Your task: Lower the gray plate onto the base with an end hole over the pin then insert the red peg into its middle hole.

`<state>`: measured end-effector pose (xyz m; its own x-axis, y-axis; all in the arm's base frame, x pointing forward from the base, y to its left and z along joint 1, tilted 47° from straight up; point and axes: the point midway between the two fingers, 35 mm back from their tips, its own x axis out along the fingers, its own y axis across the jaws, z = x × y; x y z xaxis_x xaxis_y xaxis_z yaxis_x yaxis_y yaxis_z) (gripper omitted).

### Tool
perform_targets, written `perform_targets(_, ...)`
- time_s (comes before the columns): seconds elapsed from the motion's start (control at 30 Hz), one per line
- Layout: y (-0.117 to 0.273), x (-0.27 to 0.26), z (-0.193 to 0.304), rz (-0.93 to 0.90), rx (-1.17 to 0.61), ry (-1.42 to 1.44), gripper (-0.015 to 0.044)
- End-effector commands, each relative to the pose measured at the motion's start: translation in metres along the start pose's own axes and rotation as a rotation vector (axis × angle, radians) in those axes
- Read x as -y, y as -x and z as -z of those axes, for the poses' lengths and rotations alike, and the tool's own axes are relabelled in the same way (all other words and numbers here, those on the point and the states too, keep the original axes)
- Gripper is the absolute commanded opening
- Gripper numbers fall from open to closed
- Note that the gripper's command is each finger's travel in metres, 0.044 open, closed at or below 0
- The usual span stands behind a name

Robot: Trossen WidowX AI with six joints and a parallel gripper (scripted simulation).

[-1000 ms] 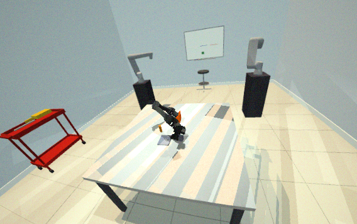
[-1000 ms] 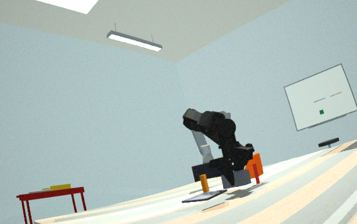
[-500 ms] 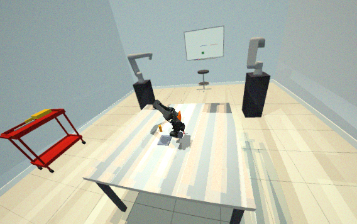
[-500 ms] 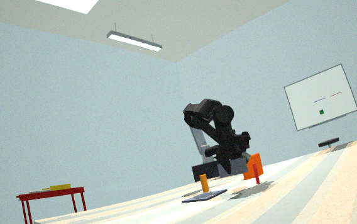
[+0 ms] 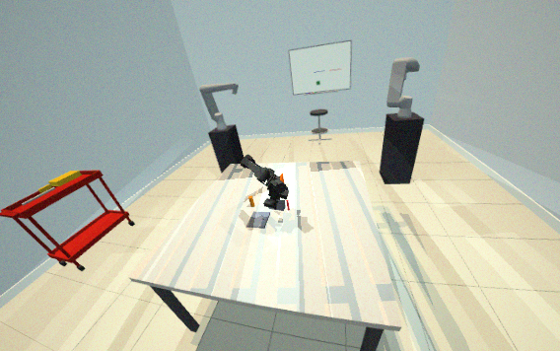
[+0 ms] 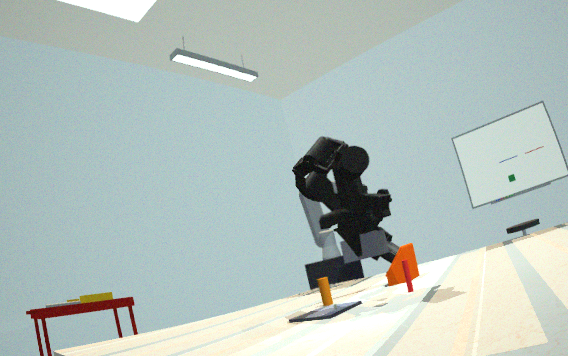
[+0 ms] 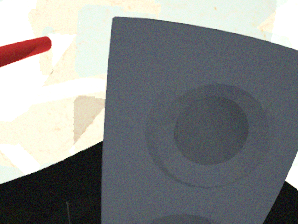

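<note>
My gripper [image 5: 274, 202] [image 6: 356, 246] is shut on the gray plate [image 6: 374, 243] [image 7: 135, 75] and holds it raised above the table. In the wrist view a round hole with a recessed rim shows in the plate, and part of another hole at the lower edge. The flat dark base [image 5: 258, 220] [image 6: 320, 314] lies on the table, lower than the plate and to its left in the top and exterior views. Its pin is too small to make out clearly. The red peg [image 5: 288, 205] [image 6: 407, 276] [image 7: 25, 51] stands upright on the table, to the right of the plate in the top and exterior views.
An orange cylinder [image 5: 251, 201] [image 6: 325, 291] stands upright behind the base. An orange wedge-shaped block [image 5: 282, 177] stands behind the red peg. All are on the wooden table [image 5: 276, 266].
</note>
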<state>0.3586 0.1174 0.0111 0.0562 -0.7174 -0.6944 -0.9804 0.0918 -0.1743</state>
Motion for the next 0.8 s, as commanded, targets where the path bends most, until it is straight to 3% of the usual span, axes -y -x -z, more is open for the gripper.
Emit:
perform_targets(0.0,0.013,-0.001,0.001,-0.006,0.000,-0.003,0.0000)
perform_targets(0.2,0.024,-0.002,0.004,-0.012,-0.004,-0.002,0.0000)
perform_targets(0.77,-0.002,0.015,0.047,-0.012,0.009,0.129,0.0000)
